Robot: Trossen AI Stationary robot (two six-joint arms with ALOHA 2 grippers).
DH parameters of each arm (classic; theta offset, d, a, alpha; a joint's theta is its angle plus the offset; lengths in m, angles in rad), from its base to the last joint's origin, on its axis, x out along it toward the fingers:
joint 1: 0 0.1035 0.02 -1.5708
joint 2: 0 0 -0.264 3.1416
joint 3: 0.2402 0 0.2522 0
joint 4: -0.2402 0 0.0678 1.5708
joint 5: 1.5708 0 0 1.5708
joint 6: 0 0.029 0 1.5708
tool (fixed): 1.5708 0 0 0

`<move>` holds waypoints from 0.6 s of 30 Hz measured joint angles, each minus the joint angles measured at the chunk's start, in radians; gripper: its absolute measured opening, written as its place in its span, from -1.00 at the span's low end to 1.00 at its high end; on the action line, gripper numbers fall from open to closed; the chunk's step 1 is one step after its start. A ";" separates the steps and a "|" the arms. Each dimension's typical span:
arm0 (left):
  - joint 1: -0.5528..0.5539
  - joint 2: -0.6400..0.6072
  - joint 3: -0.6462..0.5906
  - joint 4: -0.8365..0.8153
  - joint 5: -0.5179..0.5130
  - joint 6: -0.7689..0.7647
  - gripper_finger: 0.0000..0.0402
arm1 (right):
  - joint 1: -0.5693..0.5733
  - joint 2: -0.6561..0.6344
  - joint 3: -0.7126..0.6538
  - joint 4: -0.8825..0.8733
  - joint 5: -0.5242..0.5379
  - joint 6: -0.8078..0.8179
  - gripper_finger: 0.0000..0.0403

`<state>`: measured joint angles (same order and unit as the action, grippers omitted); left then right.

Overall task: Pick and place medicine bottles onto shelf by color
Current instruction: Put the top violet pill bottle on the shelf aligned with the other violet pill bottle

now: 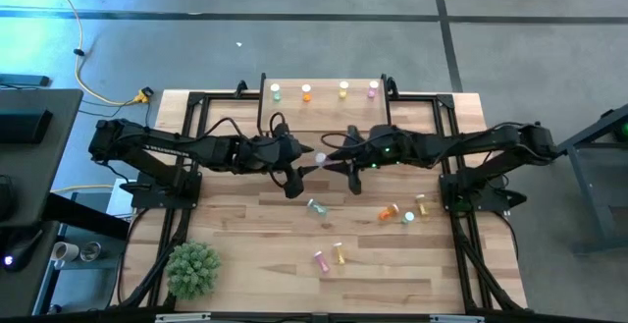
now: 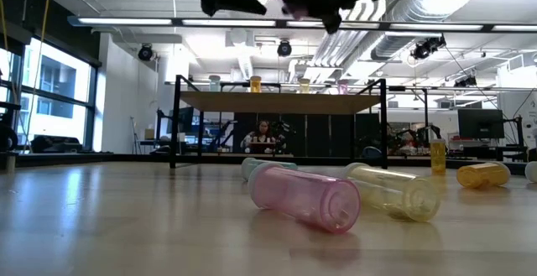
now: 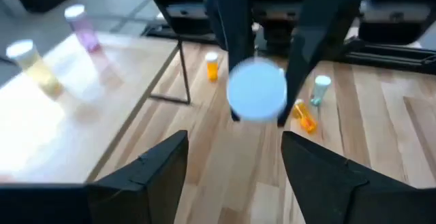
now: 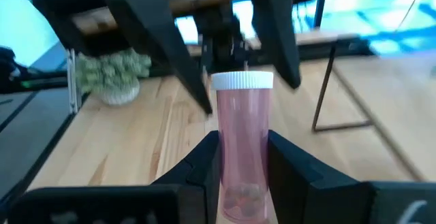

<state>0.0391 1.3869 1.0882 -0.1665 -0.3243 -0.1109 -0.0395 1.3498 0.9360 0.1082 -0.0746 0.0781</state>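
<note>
Pink bottle [image 4: 243, 142] sits closest, pinched across its body by the right claw [image 4: 242, 139], white cap pointing away from the wrist. It is held in the air over the middle of the desk [image 1: 245, 235], a bit toward the far edge and in front of the shelf [image 1: 324, 102]. Left claw [image 3: 235, 142] faces it cap-on with its fingers spread wide and holding nothing. I can't tell whether they are fully clear of the cap. Shelf stands at the desk's far edge with four shelf bottles [image 1: 306, 91] upright in a row: green, orange, yellow, and pink at the right end. Loose bottles [image 1: 408, 214] lie on their sides or stand upright, some toward the right, two toward the near edge and one near the middle. Plant [image 1: 191, 269] is at the near left corner. Handling, judged: the bottle looks like light, stiff plastic, not fragile. Its smooth round wall is probably slippery and could swivel or slide in a two-finger pinch. Best hold is mid-body, square across the width and below the wider cap, not on the cap itself. Something small seems to sit at the bottom, so little weight shift is likely. The narrow base looks tippy, so set it down upright and gently beside the pink one. The lying ones will likely roll if nudged.
</note>
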 joint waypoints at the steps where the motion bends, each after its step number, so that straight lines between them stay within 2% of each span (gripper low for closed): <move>1: 0.000 0.000 0.000 0.019 0.006 0.015 0.13 | 0.000 -0.016 0.000 -0.002 0.000 -0.006 -0.59; 7: 0.000 0.000 0.000 0.114 0.084 0.074 0.13 | 0.000 -0.086 0.000 -0.004 0.004 -0.049 -0.59; 18: 0.000 0.000 0.000 0.309 0.141 0.123 0.13 | 0.000 -0.143 0.000 0.027 -0.031 -0.140 -0.59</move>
<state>0.0391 1.3869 1.0882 0.1422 -0.1836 0.0120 -0.0391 1.2071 0.9360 0.1353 -0.1061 -0.0622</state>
